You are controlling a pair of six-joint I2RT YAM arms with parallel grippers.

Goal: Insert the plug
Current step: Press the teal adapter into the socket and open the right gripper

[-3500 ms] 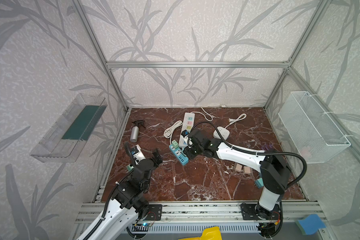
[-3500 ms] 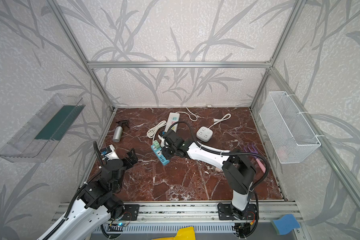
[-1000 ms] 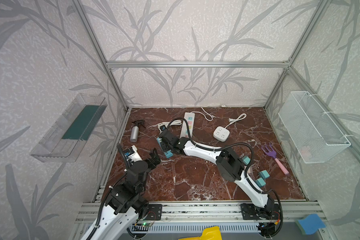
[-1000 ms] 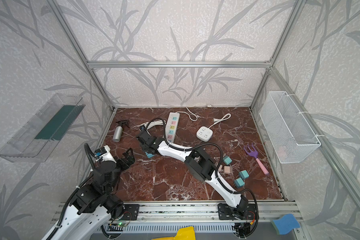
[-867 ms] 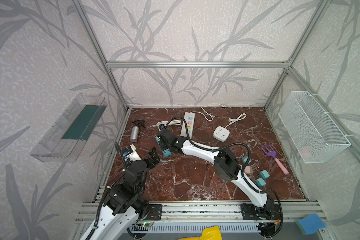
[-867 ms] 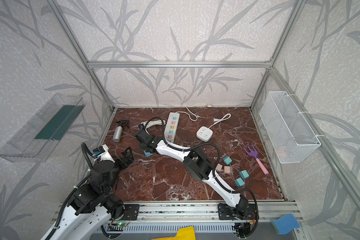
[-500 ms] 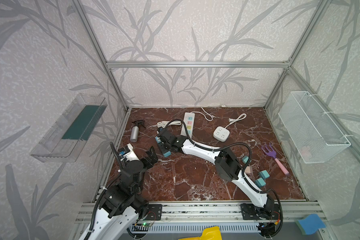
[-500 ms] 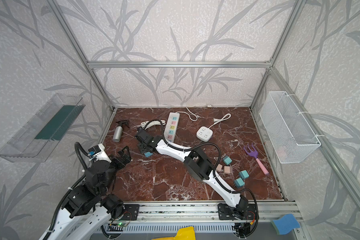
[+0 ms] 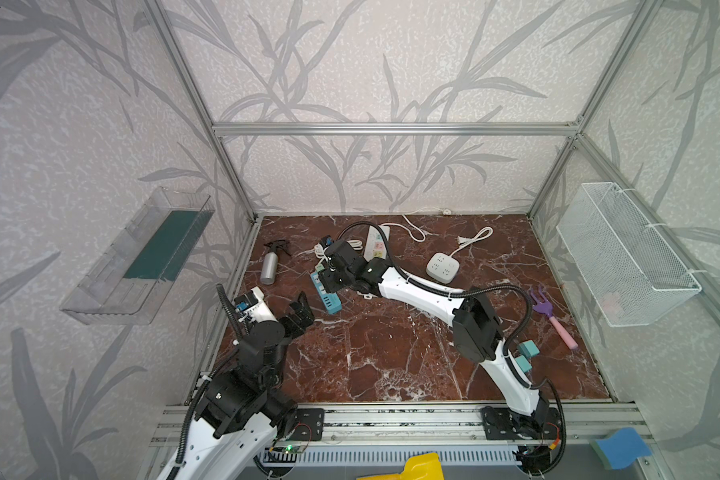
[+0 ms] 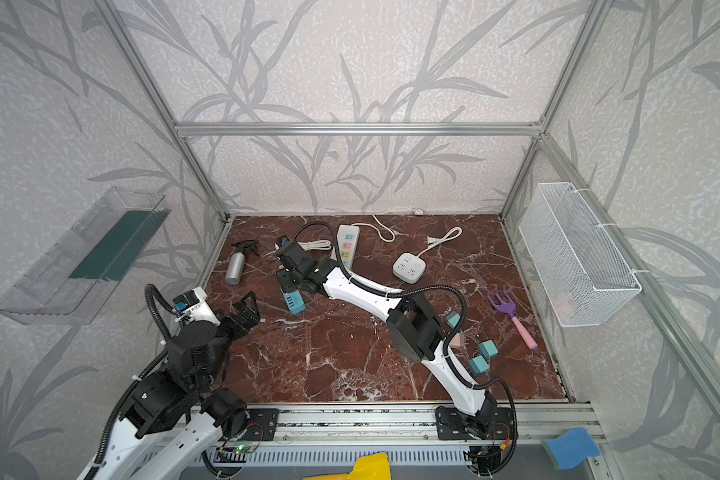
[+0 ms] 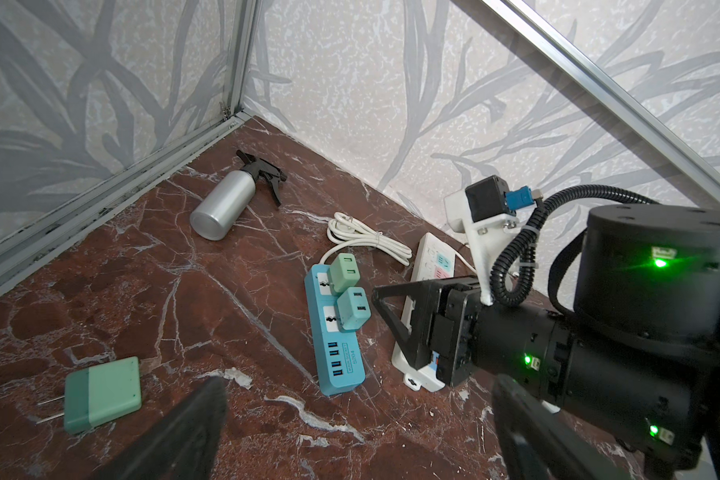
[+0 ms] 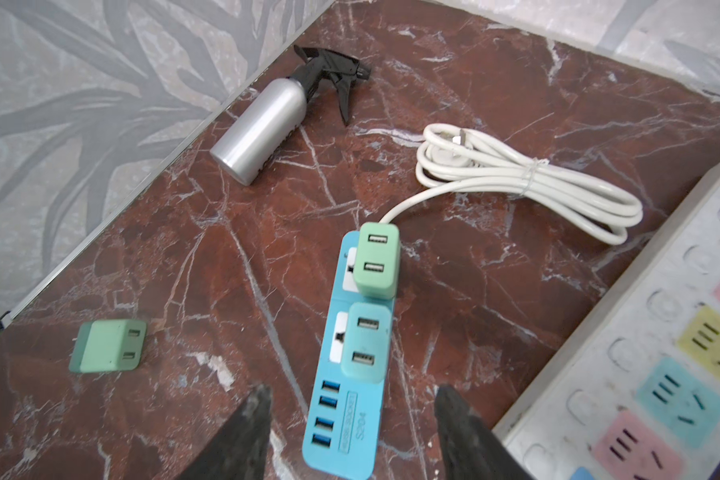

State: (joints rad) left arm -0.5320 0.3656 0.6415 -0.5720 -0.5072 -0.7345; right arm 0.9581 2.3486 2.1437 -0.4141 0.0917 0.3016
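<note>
Reference: clock face laid on the floor as both top views show it, 12 o'clock at the back wall.
Right wrist view: teal plug (image 12: 366, 347) and pale green plug (image 12: 377, 266) stand in the two sockets of the blue power strip (image 12: 350, 415), USB faces upward.
Top views: only the strip's USB end shows clear of the right arm, at about 10 o'clock; the seated plugs are mostly covered.
Left wrist view: the teal plug looks slightly tilted from the side; full seating cannot be confirmed.
Loose plug (image 12: 109, 345): flat on the floor, well apart from the strip on its 8 o'clock side; seen in both wrist views, not found in either top view.
Right gripper (image 12: 352, 392): fingers spread to either side of the strip's USB end, pinching nothing.
Left gripper (image 9: 300, 313): fingers spread wide, empty, at 9 o'clock, near the strip.
Surface: red-brown marble floor (image 9: 391, 353) with white veins.
Floor items: spray bottle (image 9: 270, 266) on its side at 10 o'clock; white power strip (image 10: 347, 243) at 11 o'clock; socket cube (image 9: 443, 268) near 1 o'clock; purple rake (image 9: 543, 307) at 3 o'clock; teal blocks (image 10: 482, 357) at 4 o'clock.
Room: leaf-patterned walls on an aluminium frame; clear shelf (image 9: 142, 257) on the 9 o'clock wall, wire basket (image 9: 624, 253) on the 3 o'clock wall.
Obscured: the right arm crosses part of the white power strip and the blocks; a pink item in the basket is too faint to identify; the left fingers are blurred in their own wrist view.
</note>
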